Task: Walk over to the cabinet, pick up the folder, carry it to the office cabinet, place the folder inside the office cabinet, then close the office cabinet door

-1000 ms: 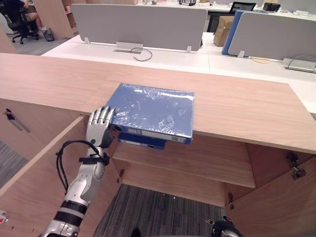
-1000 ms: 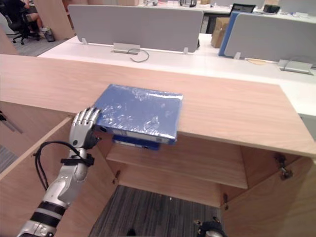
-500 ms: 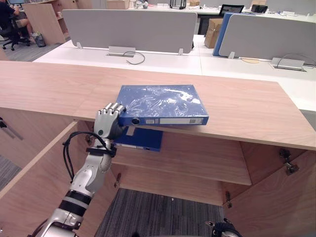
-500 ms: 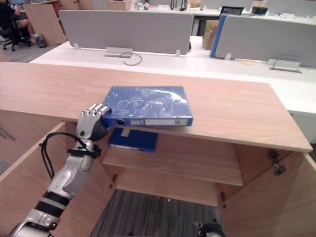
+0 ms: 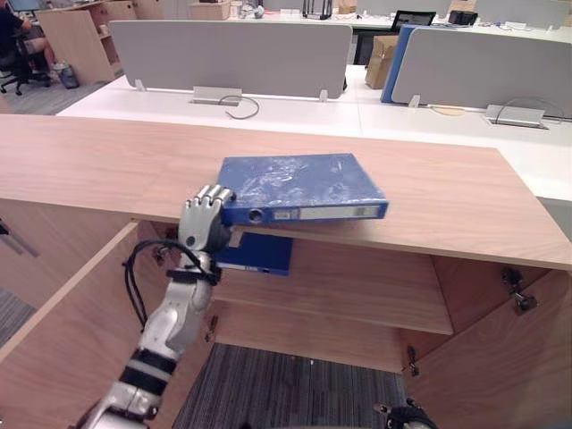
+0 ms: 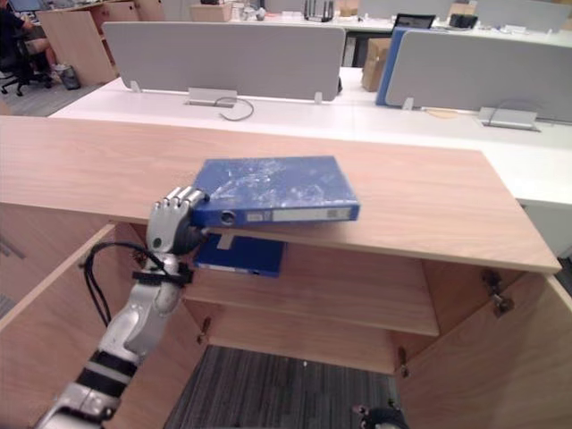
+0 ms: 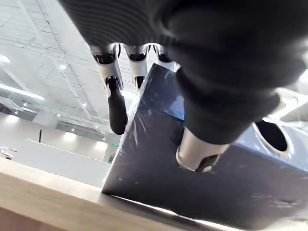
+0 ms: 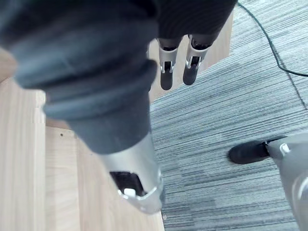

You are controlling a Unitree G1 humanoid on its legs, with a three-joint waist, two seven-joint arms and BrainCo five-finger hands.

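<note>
The folder (image 5: pixel 299 183) is blue and covered in a shiny clear film. It is being lifted slightly off the wooden bench (image 5: pixel 429 197), close to the front edge. Its spine, with a round hole and a pale label, faces the robot. The left hand (image 5: pixel 206 223) has its fingers curled round the folder's left end. Under the bench the office cabinet (image 5: pixel 357 295) stands with both doors (image 5: pixel 63 331) swung open.

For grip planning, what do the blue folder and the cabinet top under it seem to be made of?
The folder looks like stiff board under glossy clear film: crinkled highlights streak its cover. The cabinet top looks like matte wood-grain laminate or veneer: pale streaked grain, no glare.
</note>
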